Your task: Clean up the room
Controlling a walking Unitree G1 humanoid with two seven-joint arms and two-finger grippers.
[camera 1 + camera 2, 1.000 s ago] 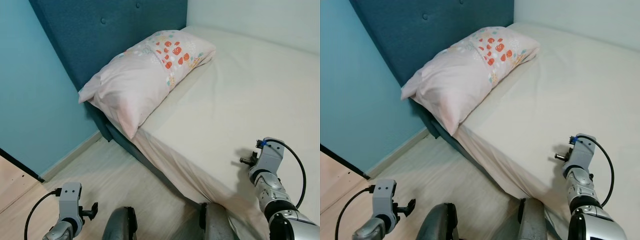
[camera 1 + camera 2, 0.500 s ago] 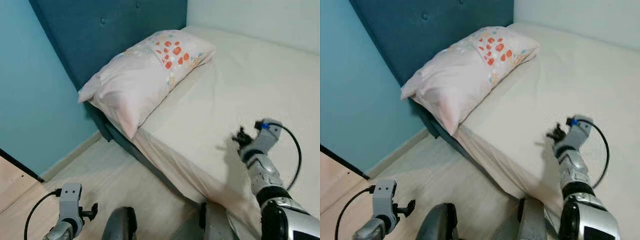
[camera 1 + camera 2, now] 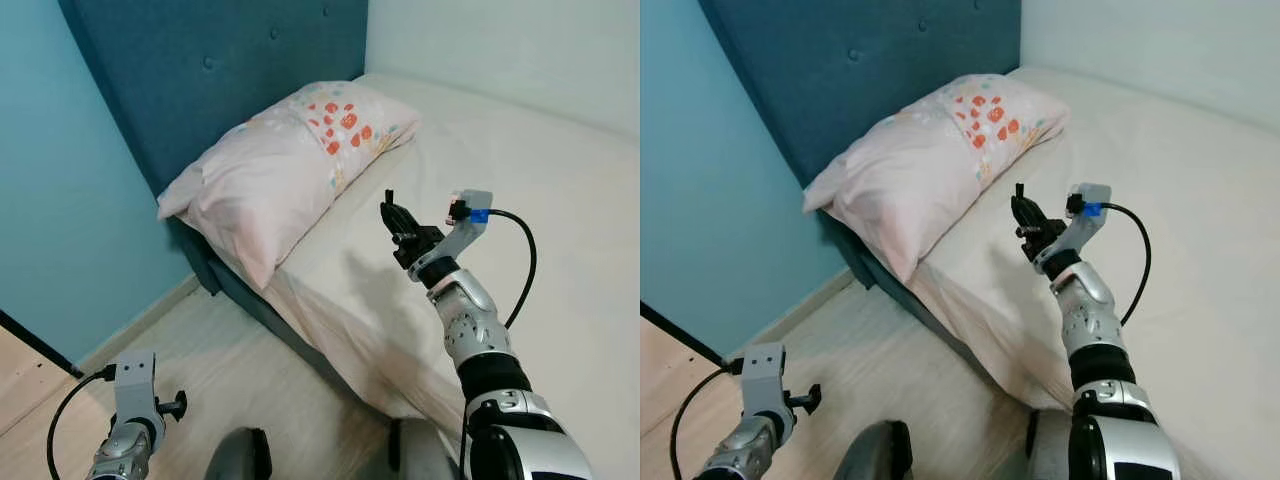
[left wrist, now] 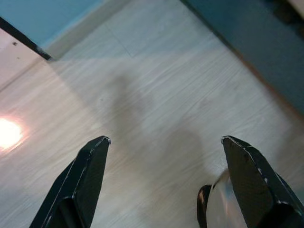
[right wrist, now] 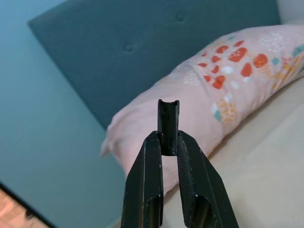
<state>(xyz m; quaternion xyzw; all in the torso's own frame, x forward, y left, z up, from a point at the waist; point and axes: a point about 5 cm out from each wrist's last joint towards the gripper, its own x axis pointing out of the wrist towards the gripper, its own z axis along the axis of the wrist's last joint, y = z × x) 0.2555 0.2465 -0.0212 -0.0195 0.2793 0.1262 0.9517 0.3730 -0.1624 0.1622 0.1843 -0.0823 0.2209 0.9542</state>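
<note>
- Lying crooked at the head-end corner of the bed, pale pink pillow with red-orange flower print (image 3: 290,160) leans on the dark teal tufted headboard (image 3: 200,70), its lower corner hanging off the mattress side edge.
- Cream sheet-covered mattress (image 3: 520,170) otherwise bare; sheet edge rumpled along the near side.
- Right gripper (image 3: 398,222) raised over the mattress near that side edge, aimed at the pillow, apart from it; fingers pinched together, holding a small black object.
- Left gripper (image 4: 164,171) hangs idle low over the pale wood floor (image 4: 156,95), fingers spread wide, empty.
- Step looks like lifting and carrying off the small black object.
- Next move likely takes the right gripper away from the pillow.
</note>
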